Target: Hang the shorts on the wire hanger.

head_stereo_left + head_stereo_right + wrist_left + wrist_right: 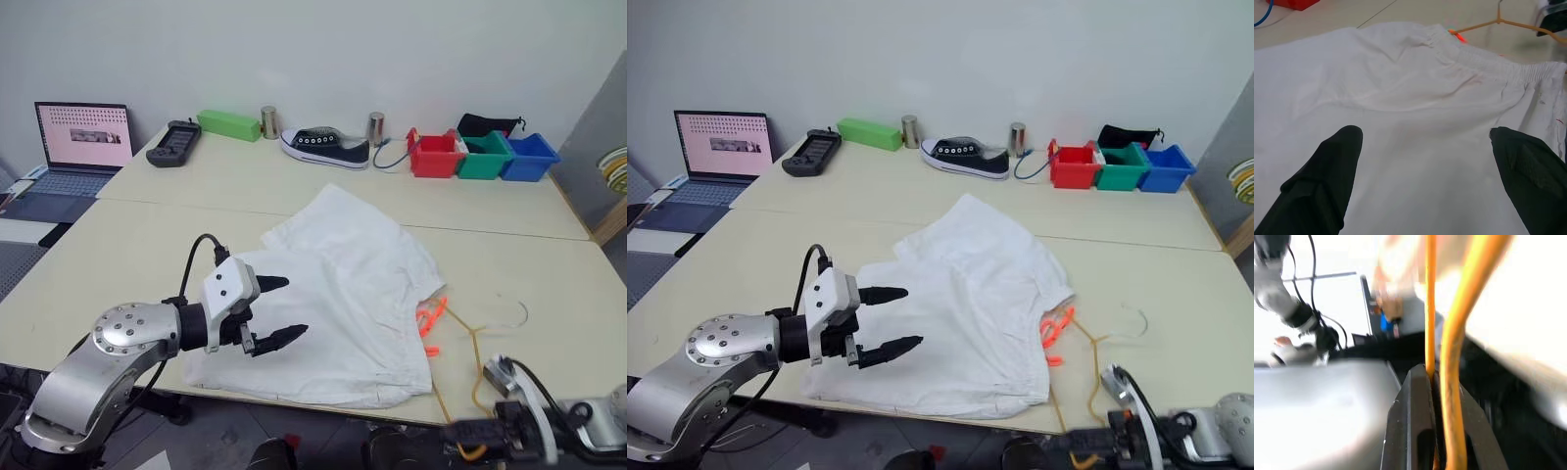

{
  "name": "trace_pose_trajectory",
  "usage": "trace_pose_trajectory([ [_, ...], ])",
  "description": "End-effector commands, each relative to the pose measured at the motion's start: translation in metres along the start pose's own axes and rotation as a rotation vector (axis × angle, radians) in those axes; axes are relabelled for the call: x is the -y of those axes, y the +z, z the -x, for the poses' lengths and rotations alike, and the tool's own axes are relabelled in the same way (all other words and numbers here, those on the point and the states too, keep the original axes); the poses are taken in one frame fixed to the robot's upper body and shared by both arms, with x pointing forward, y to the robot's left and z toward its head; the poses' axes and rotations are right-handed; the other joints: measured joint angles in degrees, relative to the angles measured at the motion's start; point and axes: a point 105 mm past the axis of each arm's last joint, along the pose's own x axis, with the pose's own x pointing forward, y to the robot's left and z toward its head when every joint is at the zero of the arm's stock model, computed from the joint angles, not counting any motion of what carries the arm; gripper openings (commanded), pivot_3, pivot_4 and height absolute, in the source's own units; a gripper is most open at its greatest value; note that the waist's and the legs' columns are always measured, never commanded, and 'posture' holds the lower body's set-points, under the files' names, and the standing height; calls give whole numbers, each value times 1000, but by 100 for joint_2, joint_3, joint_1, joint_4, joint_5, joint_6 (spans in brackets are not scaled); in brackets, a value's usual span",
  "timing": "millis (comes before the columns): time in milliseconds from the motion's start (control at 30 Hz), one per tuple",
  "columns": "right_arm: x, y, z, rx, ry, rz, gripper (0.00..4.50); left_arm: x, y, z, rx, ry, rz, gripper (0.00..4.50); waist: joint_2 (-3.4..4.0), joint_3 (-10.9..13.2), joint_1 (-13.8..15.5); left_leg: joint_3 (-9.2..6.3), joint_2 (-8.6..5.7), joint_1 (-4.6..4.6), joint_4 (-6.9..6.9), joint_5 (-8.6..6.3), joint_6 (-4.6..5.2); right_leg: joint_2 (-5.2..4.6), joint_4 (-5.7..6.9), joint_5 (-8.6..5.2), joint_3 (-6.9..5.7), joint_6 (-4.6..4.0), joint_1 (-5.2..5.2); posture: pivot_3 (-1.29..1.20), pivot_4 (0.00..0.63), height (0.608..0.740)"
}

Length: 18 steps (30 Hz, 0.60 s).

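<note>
Right end effector clamped on the wire hanger at the table's near edge, left one spread wide over the shorts.

I've got the left end effector [279, 311] hovering above the near left part of the shorts [353, 284], its two black fingers [1327, 181] held far apart with nothing between them. The shorts lie flat and spread on the table [127, 255], waistband toward the right, the orange-red drawstring [431, 321] spilling out beside it. Just right of that drawstring lies the wire hanger [477, 338], hook end on the table, its yellowish frame running down past the near edge. My right end effector [1432, 396] sits low at that edge, fingers pinched tight together on the hanger's wire. Further back I can see a shoe [325, 147], three coloured bins [482, 155] and a laptop [78, 147].
</note>
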Motion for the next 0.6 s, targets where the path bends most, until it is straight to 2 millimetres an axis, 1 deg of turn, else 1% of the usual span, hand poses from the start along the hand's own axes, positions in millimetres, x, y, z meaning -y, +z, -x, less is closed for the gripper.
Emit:
trace_pose_trajectory([
  [33, -3, 27, 1, 71, 0, -1, 0, -2, 9, 0, 17, -2, -55, 4416, -3, 0, -16, -1, 0, -1, -1, 0, 0, 6, 0, 1, -1, -2, 0, -236, 58, 740],
  [100, -5, 41, 4, 105, -19, 16, 0, -1, 9, -1, 18, -6, -57, 4416, -1, 0, -82, 13, -2, -2, 0, 0, 0, 17, 0, 11, 12, -4, 3, -236, 58, 740],
  [133, -7, 46, 7, 115, -30, 29, 0, 0, 9, -2, 20, -8, -56, 4416, -2, 1, -135, 22, -7, -4, 1, 1, 1, 19, 1, 20, 22, 9, 6, -237, 54, 740],
  [200, -16, 52, 13, 112, -75, 105, 0, -1, 10, -2, 23, -8, -54, 4416, 6, 5, -226, 25, -4, -1, 3, 2, 2, 22, -5, 43, 32, 27, 0, -237, 54, 740],
  [233, -21, 55, 16, 115, -92, 141, 0, -2, 10, -1, 24, -7, -52, 4416, 11, 9, -258, 32, -5, -1, 3, 4, 6, 20, -10, 51, 41, 10, -2, -237, 54, 740],
  [333, -37, 67, 22, 128, -155, 274, 0, -7, 11, 1, 27, 3, -55, 4416, 36, 26, -349, 61, 31, 2, 1, 2, 2, 8, -25, 58, 78, 21, -10, -242, 46, 740],
  [400, -53, 83, 27, 141, -216, 398, 0, -15, 15, 2, 36, 12, -52, 4416, 39, 24, -438, 81, 34, 9, 1, 3, 5, -2, -33, 62, 96, 29, -21, -252, 40, 740],
  [433, -67, 94, 30, 156, -225, 454, 0, -18, 17, 2, 36, 8, -57, 4416, 46, 23, -471, 94, 37, 10, -2, 2, 7, -16, -47, 62, 95, 29, -44, -252, 40, 740],
  [500, -84, 110, 33, 179, -253, 520, 0, -22, 18, 2, 32, 2, -65, 4416, 49, 17, -525, 102, 56, 6, -37, 1, 9, -22, -108, 67, 82, 20, -47, -264, 37, 740],
  [533, -91, 114, 33, 179, -237, 524, 0, -23, 19, 2, 31, -2, -69, 4416, 54, 14, -570, 102, 60, 6, -80, 1, 9, -30, -158, 76, 66, 3, -49, -264, 37, 740],
  [567, -97, 116, 33, 171, -219, 528, 0, -24, 19, 1, 31, -5, -72, 4416, 51, 12, -604, 104, 68, 1, -103, 1, 9, -37, -202, 98, 42, -31, -54, -278, 33, 740],
  [600, -101, 117, 32, 156, -219, 542, 0, -25, 19, 0, 33, -8, -75, 4416, 40, -1, -612, 109, 67, -6, -104, 15, 30, -63, -199, 134, 23, -29, -66, -278, 33, 740],
])
